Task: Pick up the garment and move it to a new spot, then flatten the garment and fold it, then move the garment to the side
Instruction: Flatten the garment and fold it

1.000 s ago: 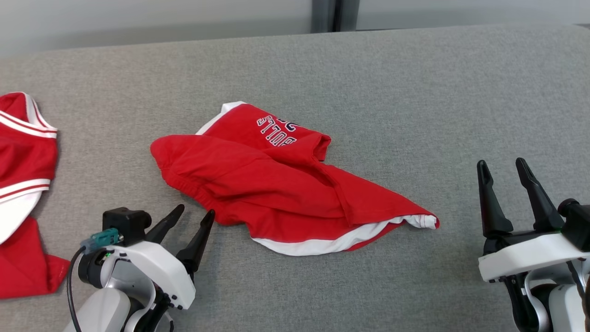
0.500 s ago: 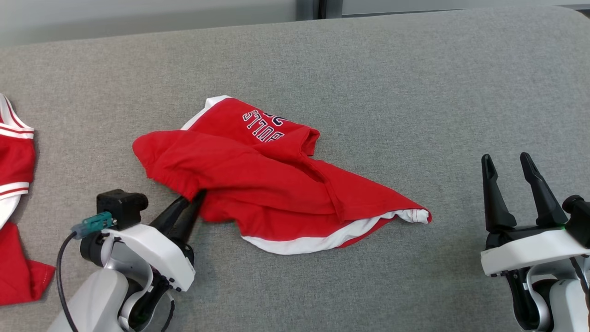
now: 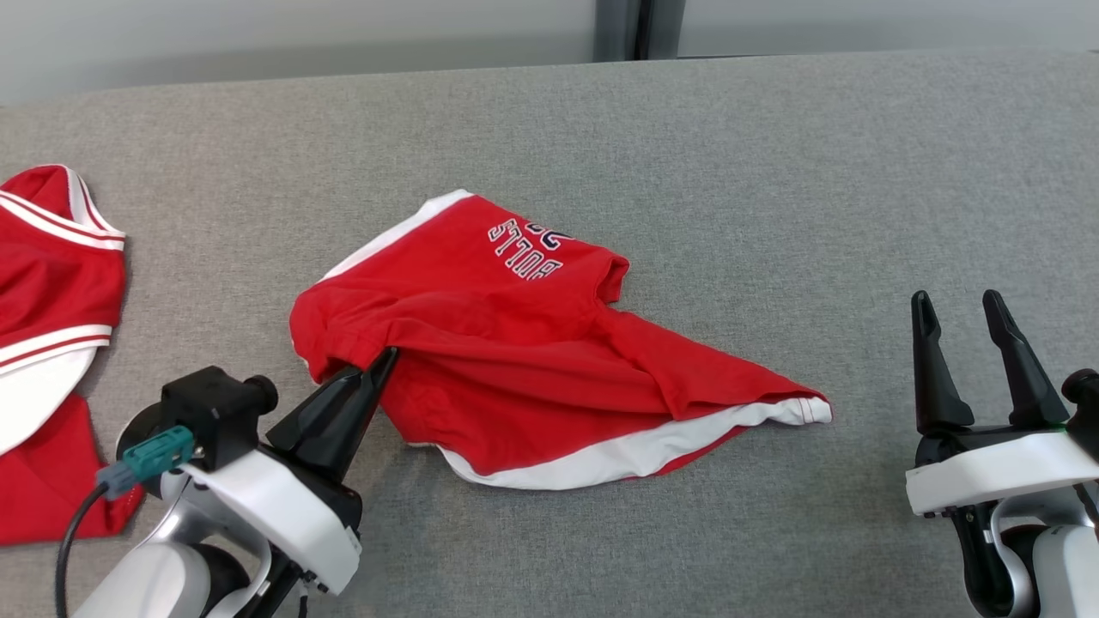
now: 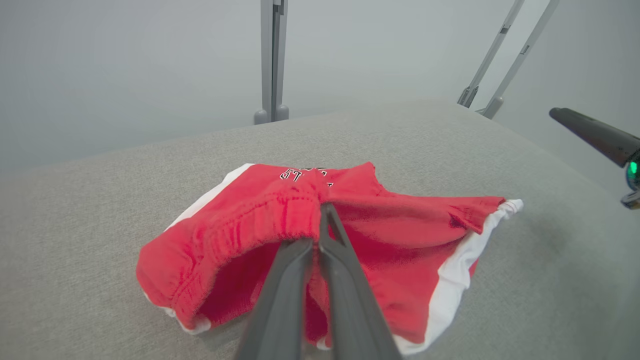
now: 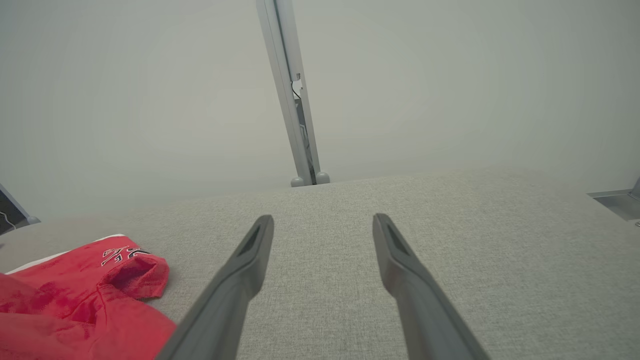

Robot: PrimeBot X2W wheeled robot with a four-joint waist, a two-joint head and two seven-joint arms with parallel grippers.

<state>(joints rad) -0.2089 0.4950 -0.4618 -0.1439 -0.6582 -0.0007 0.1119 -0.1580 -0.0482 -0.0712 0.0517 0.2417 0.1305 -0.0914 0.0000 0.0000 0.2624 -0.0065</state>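
Shorts [image 3: 532, 343], red with white trim and "BULLS" lettering, lie crumpled near the centre of the grey fabric-covered table [image 3: 773, 172], with one white-edged hem pointing toward the right gripper [image 3: 956, 300]. The left gripper [image 3: 382, 360] is closed, its two dark fingers pinching the gathered waistband at the near-left side of the garment, where that edge arches up off the table. The right gripper sits well apart at the right, jaws spread wide and holding nothing; a second red-and-white garment [image 3: 51, 283] lies at the table's far left.
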